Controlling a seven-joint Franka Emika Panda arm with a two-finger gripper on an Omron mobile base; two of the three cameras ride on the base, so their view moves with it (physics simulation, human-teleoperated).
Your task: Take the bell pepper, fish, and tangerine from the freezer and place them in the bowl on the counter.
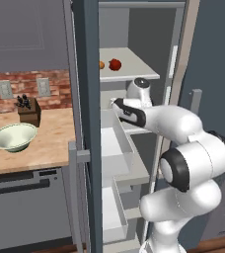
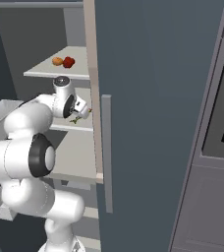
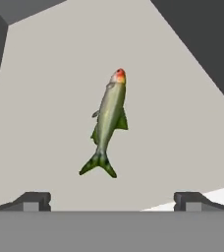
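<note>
Grey-green and silvery, the fish (image 3: 106, 120) lies flat on a pale freezer shelf (image 3: 45, 98), its reddish head pointing away from the hand and its forked tail toward it. The jaws (image 3: 112, 199) hang over it, spread wide apart and empty, with the fish lying in line between the two dark fingertips (image 3: 33, 201) and untouched by either.

On the shelf above, toward its left side, the red bell pepper (image 1: 115, 64) sits just beside the smaller orange tangerine (image 1: 101, 64), which is on its left. Both shelves belong to the freezer (image 1: 87, 123), a tall unit with a slate-blue frame, a pale grey interior and white drawers below. Its door (image 2: 153, 98) stands open on the left.

To the left of the freezer, well apart from the arm, the pale green-white bowl (image 1: 13, 137) rests empty on the light tan tabletop (image 1: 50, 143). A dark knife block (image 1: 29, 110) stands just behind it against the brick backsplash (image 1: 25, 86).
</note>
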